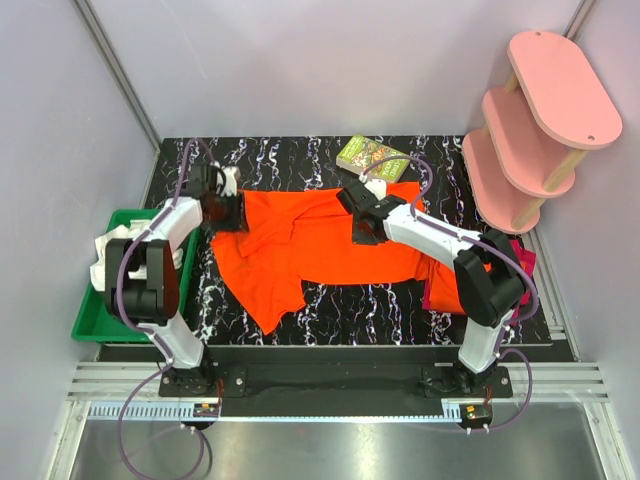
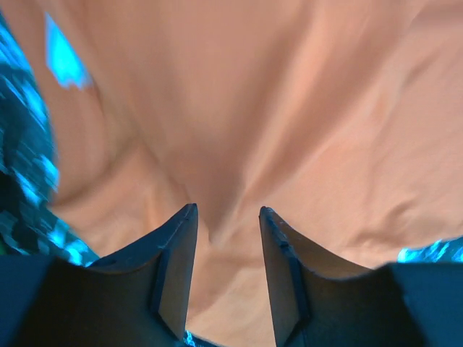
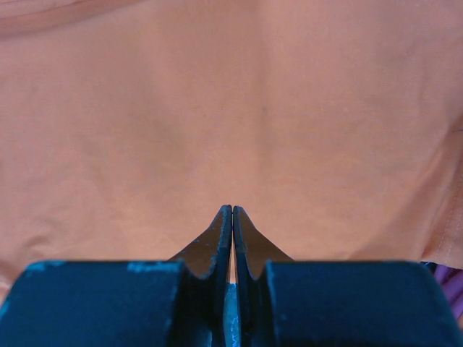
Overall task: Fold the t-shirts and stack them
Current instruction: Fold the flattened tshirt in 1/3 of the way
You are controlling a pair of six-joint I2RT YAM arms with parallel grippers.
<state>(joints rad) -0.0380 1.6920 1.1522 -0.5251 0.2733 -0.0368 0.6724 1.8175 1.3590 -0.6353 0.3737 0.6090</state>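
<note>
Two shirts on desk [image 1: 400, 300]: orange shirt [image 1: 310, 245] spread centre, magenta shirt [image 1: 438, 292] bunched lower right. One book [image 1: 370, 157] upper centre, cover writing unreadable. Over orange cloth, left pincer [image 2: 228, 210] parted and empty, right pincer [image 3: 232, 208] pressed shut.

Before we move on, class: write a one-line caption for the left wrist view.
Left gripper, open, close over a rumpled orange t-shirt, with the patterned table showing at the left edge.
</note>
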